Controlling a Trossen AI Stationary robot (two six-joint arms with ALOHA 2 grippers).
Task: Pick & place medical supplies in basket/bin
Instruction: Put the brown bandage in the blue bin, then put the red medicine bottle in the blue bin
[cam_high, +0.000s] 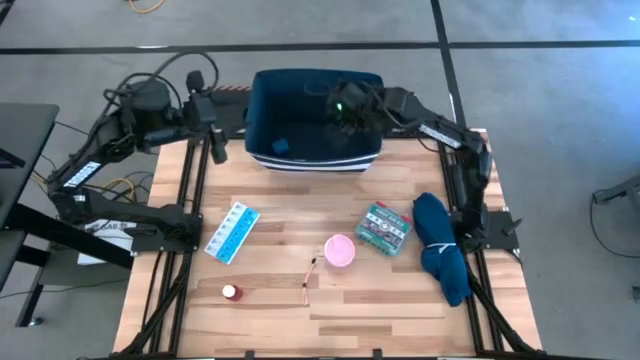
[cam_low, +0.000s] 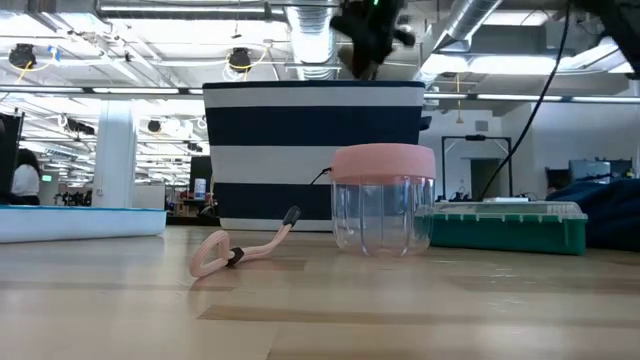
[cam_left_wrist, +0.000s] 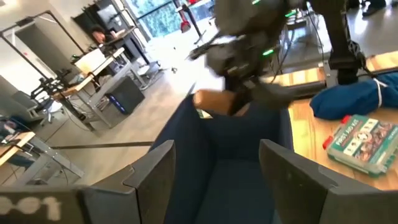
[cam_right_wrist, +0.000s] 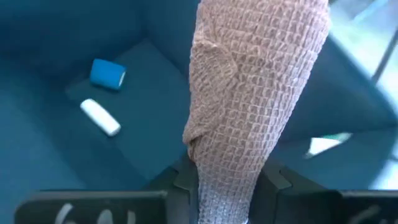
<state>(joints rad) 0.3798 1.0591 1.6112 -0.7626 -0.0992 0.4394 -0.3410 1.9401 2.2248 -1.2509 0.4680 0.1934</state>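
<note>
Here the wooden worktop carries a large navy-blue bin with white stripes all up its outer side, standing at the far edge. Over its open top the right gripper is clamped on a tan bandage roll with a crinkled, waffle-like weave, held above the bin's floor. Inside the bin lie a blue roll and a small white tube. The left gripper hangs beside the bin's left wall, fingers apart and holding nothing. On the worktop lie a dark-blue cloth, a green first-aid box, a light-blue pill organiser, a pink-lidded clear cup and a small red-white bottle.
</note>
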